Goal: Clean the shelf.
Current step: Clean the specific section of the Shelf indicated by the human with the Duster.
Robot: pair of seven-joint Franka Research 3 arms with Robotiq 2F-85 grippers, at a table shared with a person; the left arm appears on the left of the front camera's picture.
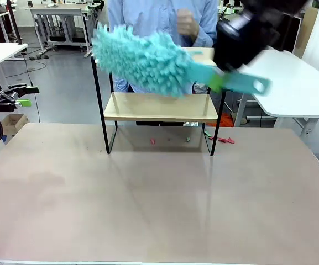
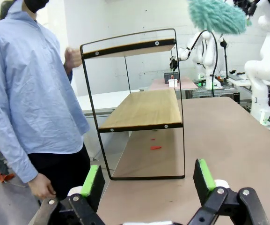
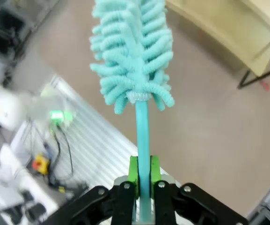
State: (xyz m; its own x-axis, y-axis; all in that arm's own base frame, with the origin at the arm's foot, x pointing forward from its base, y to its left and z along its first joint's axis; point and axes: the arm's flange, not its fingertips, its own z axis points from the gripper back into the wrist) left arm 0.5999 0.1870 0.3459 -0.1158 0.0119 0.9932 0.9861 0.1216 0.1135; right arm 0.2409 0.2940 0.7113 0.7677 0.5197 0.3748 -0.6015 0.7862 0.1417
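The shelf (image 1: 159, 107) stands at the table's far middle, two light wooden boards in a thin black frame. A fluffy teal duster (image 1: 142, 58) hangs over its top board and hides most of it. My right gripper (image 1: 219, 81) comes in from the upper right, shut on the duster's teal handle. In the right wrist view the gripper (image 3: 143, 180) clamps the handle, the duster head (image 3: 132, 51) points away and the shelf (image 3: 228, 28) lies at the top right. My left gripper (image 1: 26, 95) waits at the far left edge, open. From its wrist, the left gripper (image 2: 148, 178) faces the shelf (image 2: 144, 110) end-on, empty.
A person in a light blue shirt (image 1: 153, 16) stands behind the shelf with one hand (image 1: 187, 25) raised. Small red scraps (image 1: 225, 140) and a green bit (image 1: 188, 139) lie on the table under the shelf. The brown tabletop (image 1: 159, 199) in front is bare.
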